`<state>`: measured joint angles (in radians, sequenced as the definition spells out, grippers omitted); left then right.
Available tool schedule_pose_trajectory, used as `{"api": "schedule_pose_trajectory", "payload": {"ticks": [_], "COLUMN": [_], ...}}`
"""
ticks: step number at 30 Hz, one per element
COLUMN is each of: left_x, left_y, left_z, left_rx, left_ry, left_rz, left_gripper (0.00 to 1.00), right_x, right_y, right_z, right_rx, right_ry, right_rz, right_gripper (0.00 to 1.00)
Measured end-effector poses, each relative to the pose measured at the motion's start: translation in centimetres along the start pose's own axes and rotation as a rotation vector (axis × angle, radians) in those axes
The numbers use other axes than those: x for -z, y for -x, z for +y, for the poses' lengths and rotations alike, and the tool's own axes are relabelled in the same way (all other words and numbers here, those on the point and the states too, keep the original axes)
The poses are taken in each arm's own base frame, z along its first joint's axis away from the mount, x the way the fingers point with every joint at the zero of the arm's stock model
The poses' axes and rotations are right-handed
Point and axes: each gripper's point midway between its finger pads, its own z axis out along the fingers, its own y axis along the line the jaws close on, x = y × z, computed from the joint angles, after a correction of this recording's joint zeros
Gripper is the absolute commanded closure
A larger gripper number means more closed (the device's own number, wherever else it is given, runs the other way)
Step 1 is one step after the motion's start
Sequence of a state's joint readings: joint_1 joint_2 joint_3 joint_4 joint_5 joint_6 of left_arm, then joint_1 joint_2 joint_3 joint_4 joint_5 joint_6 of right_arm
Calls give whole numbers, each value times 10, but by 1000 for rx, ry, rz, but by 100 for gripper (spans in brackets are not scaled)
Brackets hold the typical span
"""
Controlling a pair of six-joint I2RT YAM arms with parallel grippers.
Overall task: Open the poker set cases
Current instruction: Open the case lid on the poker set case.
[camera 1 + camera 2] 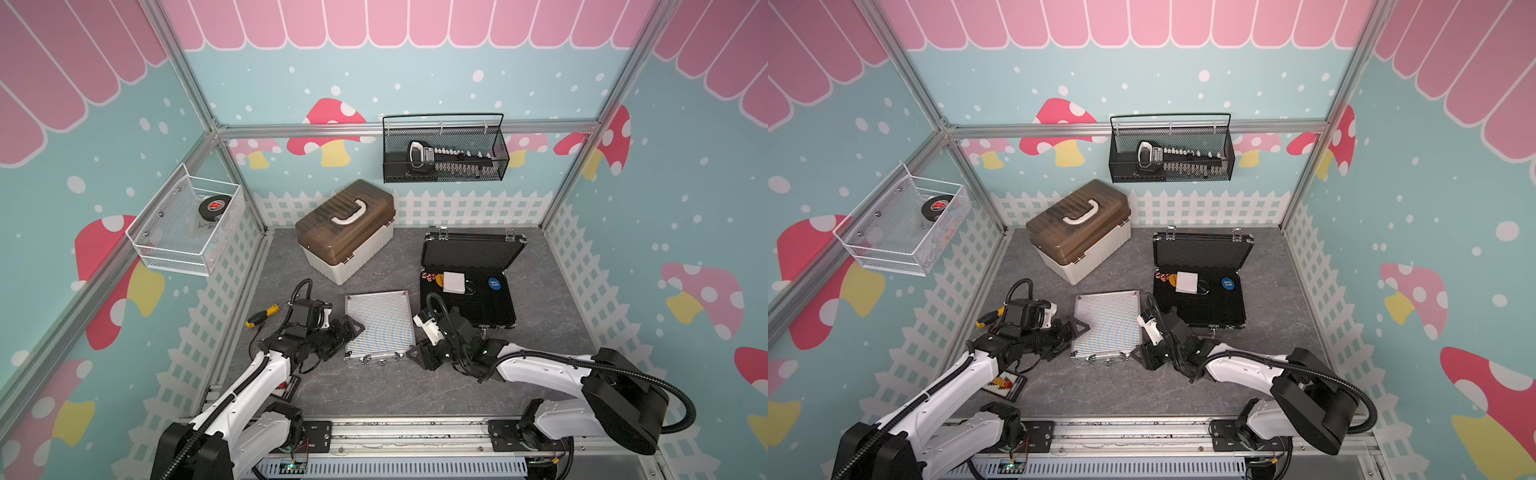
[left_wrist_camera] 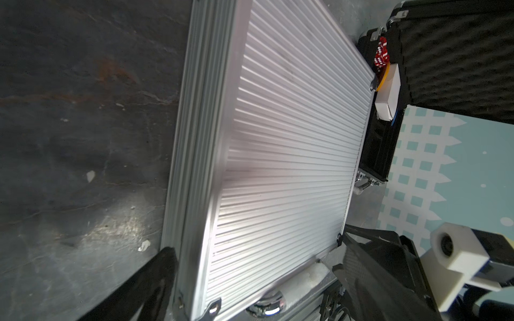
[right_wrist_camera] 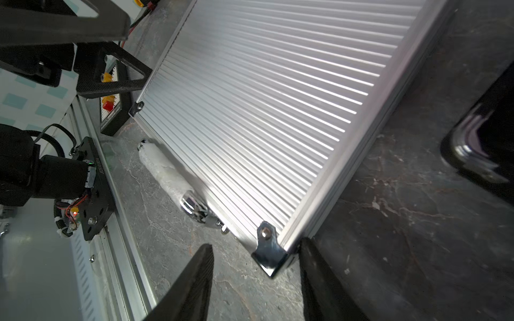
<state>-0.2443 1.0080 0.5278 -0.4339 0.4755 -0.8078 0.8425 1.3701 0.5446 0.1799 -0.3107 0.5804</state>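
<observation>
The smaller silver poker set case (image 1: 380, 322) lies closed on the grey floor, its latches and wrapped handle (image 3: 167, 172) at the front edge. My left gripper (image 1: 348, 331) is open at the case's left edge, with one finger (image 2: 158, 275) beside the side wall. Also open, my right gripper (image 3: 256, 244) straddles the case's front right corner (image 3: 268, 254); one finger (image 3: 314, 266) rests against the right side wall and the other stands apart. The larger black poker set case (image 1: 471, 309) stands open behind the right arm, lid (image 1: 473, 249) raised, with dice, a white box and a blue disc inside.
A cream box with a brown lid (image 1: 345, 232) stands at the back left. A yellow-handled screwdriver (image 1: 262, 313) and a small black tray (image 1: 287, 386) lie by the left arm. A black mesh basket (image 1: 444, 166) and a white wire basket (image 1: 183, 241) hang on the walls.
</observation>
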Motion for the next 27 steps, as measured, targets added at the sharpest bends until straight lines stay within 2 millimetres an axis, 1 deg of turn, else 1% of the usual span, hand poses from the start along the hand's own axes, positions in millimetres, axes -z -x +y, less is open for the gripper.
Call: {"api": "schedule_pose_trajectory", "payload": {"ticks": [3,8,16,20,27], "left_x": [1,2,11,21,51], "left_y": [1,0,-2,0,16], "left_z": [1,0,-8,-20,-59], "left_rx": [7,9,15,14,-19], "left_ry": [3,-4,-37,-61,-139], "left_rz": [-2,3,-1,-13,-79], "left_gripper": [7,9,11,11,11], "right_x": [-4,-3,10,24,57], "right_y": [-3,-2,6,17,46], "right_z": [1,1,9,17,34], "right_rx": [-27,-45,-38,-21,43], "right_ry": [18,27,37,50,78], "right_rz": [19,19,-10,-55,-189], "right_gripper": [53,53,54,54,54]}}
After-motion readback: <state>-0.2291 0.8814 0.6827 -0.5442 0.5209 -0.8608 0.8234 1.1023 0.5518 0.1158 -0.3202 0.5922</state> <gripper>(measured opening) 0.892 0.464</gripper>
